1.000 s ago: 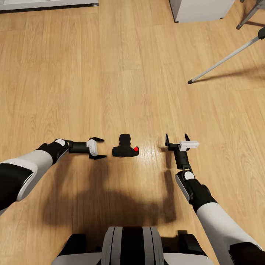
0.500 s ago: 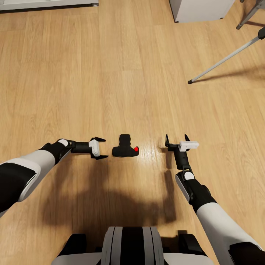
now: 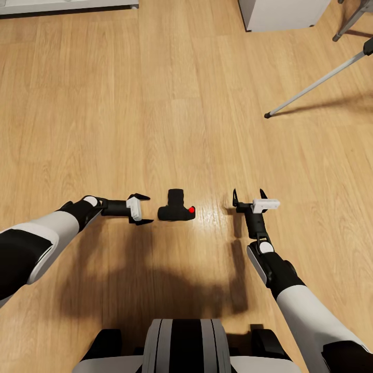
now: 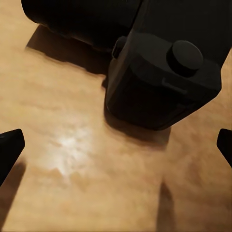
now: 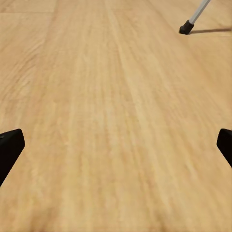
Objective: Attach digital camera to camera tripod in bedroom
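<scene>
The small black digital camera (image 3: 176, 207) lies on the light wood floor, its lens barrel pointing away from me and its red button (image 3: 191, 210) at its right end. My left gripper (image 3: 143, 209) hovers low just left of it, open, fingers spread toward the body. Seen from the left wrist, the camera (image 4: 159, 77) looms close, with both fingertips (image 4: 9, 147) wide apart at the frame's edges. My right gripper (image 3: 248, 195) is open and empty to the camera's right. A silver leg of the camera tripod (image 3: 316, 83) slants down to a black foot (image 5: 186, 27).
A white furniture base (image 3: 282, 13) stands at the back, and a white skirting edge (image 3: 67, 5) runs along the far left. A second tripod leg (image 3: 349, 23) shows at the top right. My own base (image 3: 184, 347) sits at the bottom.
My left gripper has crept rightward, closer to the digital camera. The right arm and the camera have stayed put.
</scene>
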Controlling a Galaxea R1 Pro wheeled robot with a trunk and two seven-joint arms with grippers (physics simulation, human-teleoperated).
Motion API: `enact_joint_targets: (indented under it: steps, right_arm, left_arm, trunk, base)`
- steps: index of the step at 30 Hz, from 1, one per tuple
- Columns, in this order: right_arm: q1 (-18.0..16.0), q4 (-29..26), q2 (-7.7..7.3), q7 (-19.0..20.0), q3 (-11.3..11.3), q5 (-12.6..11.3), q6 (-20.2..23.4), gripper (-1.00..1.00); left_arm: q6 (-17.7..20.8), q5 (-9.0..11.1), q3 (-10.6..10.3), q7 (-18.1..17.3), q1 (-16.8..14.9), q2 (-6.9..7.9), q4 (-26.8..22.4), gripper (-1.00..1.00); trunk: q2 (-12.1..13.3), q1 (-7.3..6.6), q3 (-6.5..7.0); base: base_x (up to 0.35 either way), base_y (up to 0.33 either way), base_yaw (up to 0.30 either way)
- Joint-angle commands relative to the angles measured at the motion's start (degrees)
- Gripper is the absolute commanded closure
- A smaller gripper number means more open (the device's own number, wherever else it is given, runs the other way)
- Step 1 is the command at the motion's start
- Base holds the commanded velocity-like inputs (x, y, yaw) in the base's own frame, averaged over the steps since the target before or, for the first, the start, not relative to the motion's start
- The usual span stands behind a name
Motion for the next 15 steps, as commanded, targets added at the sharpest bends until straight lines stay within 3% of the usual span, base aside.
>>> enact_joint_targets:
  steps: [1,15]
  right_arm:
    - [0.0,0.0,-0.09,-0.4,0.4,-0.3,-0.2,-1.0]
    - [0.0,0.0,-0.09,-0.4,0.4,-0.3,-0.2,-1.0]
  left_arm:
    - [-0.1,-0.6,0.5,-0.1,0.0,0.0,-0.1,-1.0]
    - [0.0,-0.6,0.5,-0.1,0.1,-0.04,0.0,-1.0]
  trunk:
    - [0.0,-0.01,-0.02]
    - [0.0,-0.01,-0.02]
  base:
    - [0.0,0.0,0.0]
    - [0.0,0.0,0.0]
